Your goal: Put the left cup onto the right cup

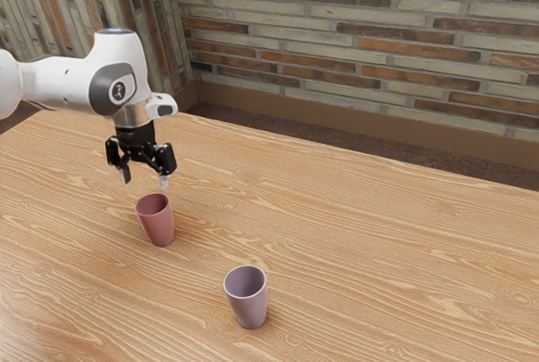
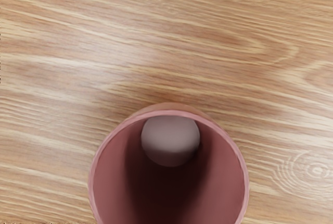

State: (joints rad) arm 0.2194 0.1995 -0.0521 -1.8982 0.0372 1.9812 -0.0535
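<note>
So the black two-finger claw (image 1: pixel 145 180) is hung just above the dusty-pink plastic cup (image 1: pixel 155 219), left of centre in the exterior frame. Its fingers are spread wide and nothing is held between them. The pink cup is stood upright, mouth up, on the light wood-grain counter (image 1: pixel 379 236). That's presumably why the claw is pointed straight down: a grab on the rim or wall from above looks like what's being set up. In the wrist view the same cup (image 2: pixel 169 182) is looked into right from above, round bottom and all, so the hand can be judged fairly well lined up over the opening. The pale purple plastic cup (image 1: pixel 246 296) is parked at lower centre of the exterior frame, apart from the pink one and also upright, which should make it a decent base for stacking. Nothing's been lifted yet, so this is judged to be the approach stage. A descent and a pinch on the pink cup's wall would be needed next, and a light cup like that could easily get tipped if the rim is clipped by a finger.
</note>
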